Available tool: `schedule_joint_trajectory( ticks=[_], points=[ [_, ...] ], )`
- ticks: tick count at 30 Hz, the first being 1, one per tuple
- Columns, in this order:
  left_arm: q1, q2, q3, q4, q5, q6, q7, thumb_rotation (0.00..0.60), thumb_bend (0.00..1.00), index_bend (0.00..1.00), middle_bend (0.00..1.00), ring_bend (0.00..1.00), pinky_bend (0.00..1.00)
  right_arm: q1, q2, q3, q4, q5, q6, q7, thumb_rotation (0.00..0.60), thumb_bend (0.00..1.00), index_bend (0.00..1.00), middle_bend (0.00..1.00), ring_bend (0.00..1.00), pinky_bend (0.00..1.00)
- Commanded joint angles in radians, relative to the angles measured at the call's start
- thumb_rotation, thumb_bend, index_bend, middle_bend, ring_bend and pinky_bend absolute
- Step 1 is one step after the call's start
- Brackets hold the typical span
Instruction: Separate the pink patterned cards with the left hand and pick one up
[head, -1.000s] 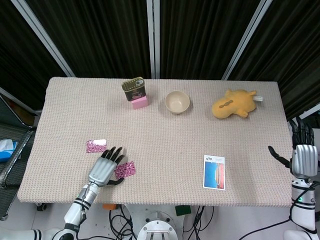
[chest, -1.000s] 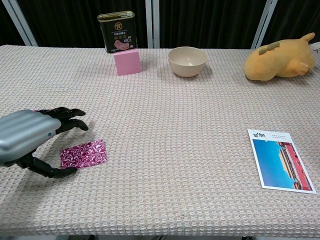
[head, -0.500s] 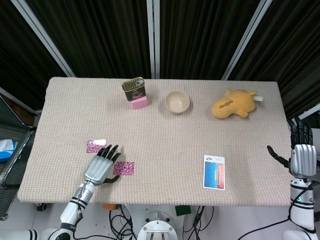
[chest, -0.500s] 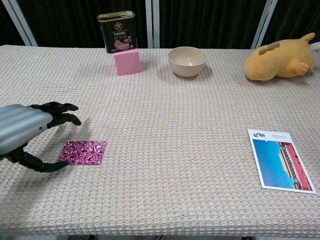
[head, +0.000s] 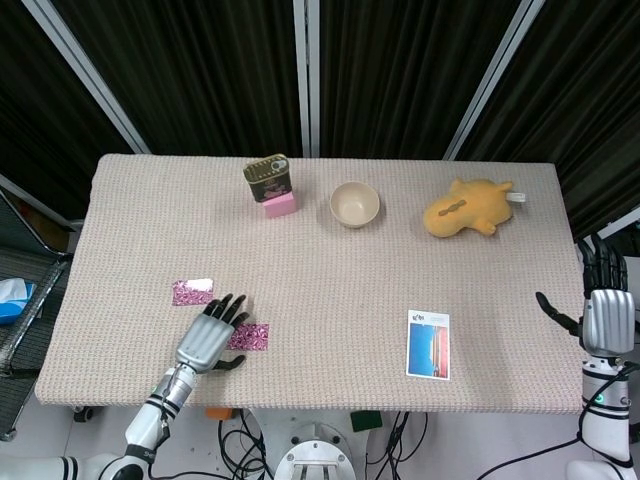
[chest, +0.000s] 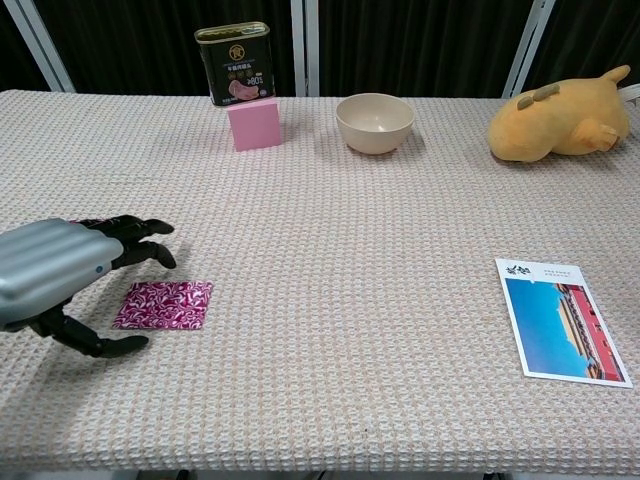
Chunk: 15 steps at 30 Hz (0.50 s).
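Two pink patterned cards lie apart on the table's front left. One card sits farther back, with a pale strip on its top edge. The nearer card lies flat on the cloth. My left hand hovers at this card's left edge, with its fingers curved over the card's far corner and its thumb low beside the near corner. It holds nothing. My right hand is off the table's right edge, fingers spread and empty.
A tin can stands on a pink block at the back. Beside it are a beige bowl and a yellow plush toy. A postcard lies at the front right.
The nearer card has turned from tilted to square with the table edge. My left hand drew back toward the left, then came forward beside the card again. The right hand stayed put.
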Motion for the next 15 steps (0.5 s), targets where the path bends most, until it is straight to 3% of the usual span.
schedule_joint_trajectory(
  ticks=[1, 15],
  points=[
    [-0.002, -0.006, -0.002, 0.007, 0.004, -0.001, -0.003, 0.432, 0.21, 0.22, 0.02, 0.0, 0.15, 0.0, -0.001, 0.0, 0.002, 0.0, -0.001, 0.001, 0.6, 0.42, 0.0, 0.0, 0.0, 0.0],
    [-0.018, -0.017, -0.008, 0.029, 0.005, -0.025, -0.016, 0.534, 0.22, 0.28, 0.02, 0.0, 0.15, -0.001, 0.001, -0.001, 0.002, 0.005, -0.007, -0.004, 0.6, 0.42, 0.0, 0.0, 0.0, 0.0]
  ],
)
